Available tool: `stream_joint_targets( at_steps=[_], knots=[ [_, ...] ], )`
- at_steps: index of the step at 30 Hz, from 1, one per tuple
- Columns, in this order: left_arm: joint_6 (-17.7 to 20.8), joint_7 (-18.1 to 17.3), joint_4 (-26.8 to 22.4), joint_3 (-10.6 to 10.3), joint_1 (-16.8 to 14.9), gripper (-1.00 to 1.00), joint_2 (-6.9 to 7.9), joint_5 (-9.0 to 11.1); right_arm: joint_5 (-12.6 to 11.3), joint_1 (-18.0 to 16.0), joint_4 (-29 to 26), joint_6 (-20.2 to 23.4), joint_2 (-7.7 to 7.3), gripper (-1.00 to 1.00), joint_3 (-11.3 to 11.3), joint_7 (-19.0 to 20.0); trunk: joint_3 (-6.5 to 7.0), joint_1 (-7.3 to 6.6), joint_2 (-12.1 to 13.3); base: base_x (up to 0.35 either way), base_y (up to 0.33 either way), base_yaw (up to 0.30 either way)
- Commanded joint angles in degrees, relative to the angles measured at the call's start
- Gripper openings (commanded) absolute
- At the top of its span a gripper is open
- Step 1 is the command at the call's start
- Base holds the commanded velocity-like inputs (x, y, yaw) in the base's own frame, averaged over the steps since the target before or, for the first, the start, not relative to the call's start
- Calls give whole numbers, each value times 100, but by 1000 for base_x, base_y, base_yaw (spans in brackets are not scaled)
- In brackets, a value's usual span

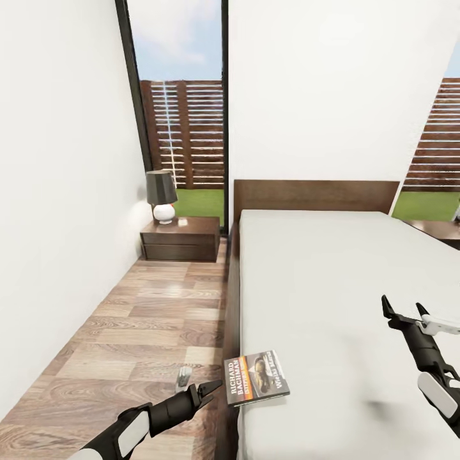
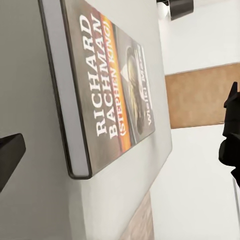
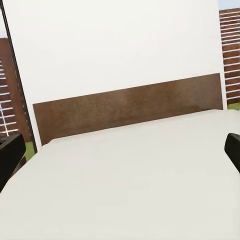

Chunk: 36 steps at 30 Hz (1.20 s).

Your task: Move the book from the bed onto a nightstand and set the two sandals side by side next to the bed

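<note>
While the book [image 1: 257,378] lies on the near left corner of the bed [image 1: 332,281], nothing of my task looks done: from the head view my left hand [image 1: 207,391] hovers just beside its top edge, fingers parted and empty, and my right hand [image 1: 404,313] hangs open over the mattress. The nightstand [image 1: 181,237], far left by the headboard, carries a lamp [image 1: 161,195]; its drawers are shut. At my left wrist, the book [image 2: 107,85] sits between my spread fingers [image 2: 10,155], not gripped. At my right wrist, bare mattress reaches to the headboard [image 3: 130,107].
</note>
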Motion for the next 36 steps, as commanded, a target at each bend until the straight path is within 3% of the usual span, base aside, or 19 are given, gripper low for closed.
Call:
stream_joint_targets(
  at_steps=[1, 36],
  knots=[
    [52, -6, -2, -28, -4, 100, 4, 57, -62, -6, 8, -24, -6, 100, 38, 24, -6, -1, -3, 0, -10, 0],
    [52, -18, -2, -29, 1, 100, 4, 57, -62, -6, 10, -24, -6, 100, 47, 25, -6, -1, -3, 0, -55, 0]
  ],
)
